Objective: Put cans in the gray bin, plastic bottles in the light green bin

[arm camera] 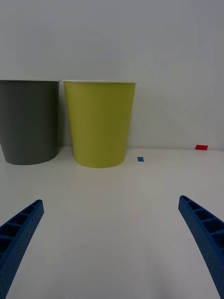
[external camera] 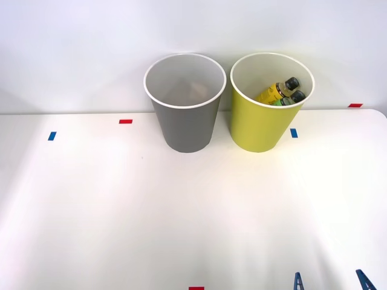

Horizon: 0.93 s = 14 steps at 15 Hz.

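Observation:
The gray bin (external camera: 184, 103) and the light green bin (external camera: 266, 103) stand side by side at the back of the white table, gray on the left. Two plastic bottles lean inside the light green bin: a yellow one (external camera: 273, 92) and a green one (external camera: 289, 99), both with black caps. The gray bin's inside looks pale, with no can visible in it. My right gripper (external camera: 331, 281) sits at the front right edge of the table, open, nothing between its blue fingers (arm camera: 205, 236). In the right wrist view the gray bin (arm camera: 29, 121) and the light green bin (arm camera: 99, 124) stand well ahead of the gripper (arm camera: 109, 247).
Small tape marks dot the table: blue (external camera: 52, 136), red (external camera: 125, 121), blue (external camera: 294, 133), red (external camera: 355, 105) and red (external camera: 196, 288) at the front edge. A pale wall rises right behind the bins. The wide white tabletop (external camera: 181, 211) lies between gripper and bins.

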### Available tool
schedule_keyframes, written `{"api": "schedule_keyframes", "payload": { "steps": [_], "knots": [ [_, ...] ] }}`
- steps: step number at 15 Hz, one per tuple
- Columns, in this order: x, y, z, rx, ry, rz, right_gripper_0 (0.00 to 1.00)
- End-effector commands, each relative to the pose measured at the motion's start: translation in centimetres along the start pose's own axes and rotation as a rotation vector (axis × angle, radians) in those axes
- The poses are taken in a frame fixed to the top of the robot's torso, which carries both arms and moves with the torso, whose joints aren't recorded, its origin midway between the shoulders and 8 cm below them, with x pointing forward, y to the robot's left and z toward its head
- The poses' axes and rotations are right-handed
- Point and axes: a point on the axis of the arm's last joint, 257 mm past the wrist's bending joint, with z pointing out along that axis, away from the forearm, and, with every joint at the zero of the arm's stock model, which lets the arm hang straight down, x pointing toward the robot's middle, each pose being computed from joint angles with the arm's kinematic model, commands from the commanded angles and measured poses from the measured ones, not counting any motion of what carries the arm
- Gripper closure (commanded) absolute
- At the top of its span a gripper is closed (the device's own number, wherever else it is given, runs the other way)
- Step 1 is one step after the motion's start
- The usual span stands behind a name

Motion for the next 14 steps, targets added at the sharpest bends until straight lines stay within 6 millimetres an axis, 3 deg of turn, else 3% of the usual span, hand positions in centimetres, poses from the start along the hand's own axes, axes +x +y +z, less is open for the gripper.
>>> {"api": "schedule_keyframes", "payload": {
  "steps": [1, 14],
  "knots": [
    [0.01, 0.0, 0.0, 0.0, 0.0, 0.0, 0.0],
    [0.01, 0.0, 0.0, 0.0, 0.0, 0.0, 0.0]
  ]
}}
